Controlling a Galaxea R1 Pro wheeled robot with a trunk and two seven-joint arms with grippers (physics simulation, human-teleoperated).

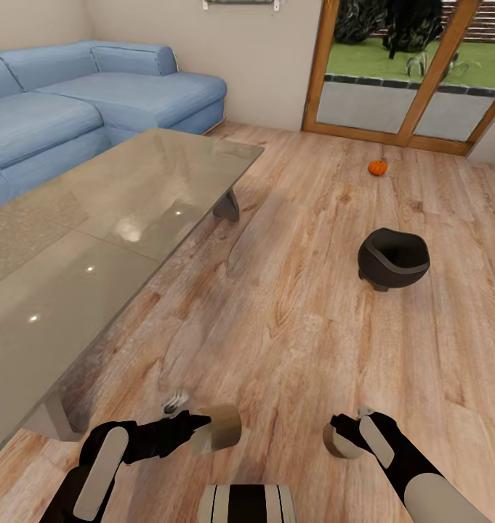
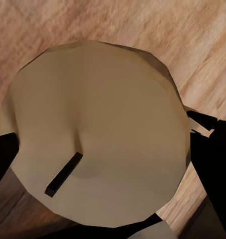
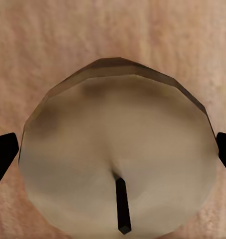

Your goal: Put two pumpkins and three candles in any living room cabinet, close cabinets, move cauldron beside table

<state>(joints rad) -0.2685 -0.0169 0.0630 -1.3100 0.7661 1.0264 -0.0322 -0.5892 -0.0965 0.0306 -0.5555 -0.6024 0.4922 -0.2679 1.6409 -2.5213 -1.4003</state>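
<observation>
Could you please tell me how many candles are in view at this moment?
2: one candle is held in the left tool, the other candle in the right tool, both above the wood floor. Others may be out of view.

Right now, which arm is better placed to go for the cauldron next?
Right, tentatively: the cauldron sits on the right gripper's side. But both grippers, including the left gripper, already hold candles.
</observation>
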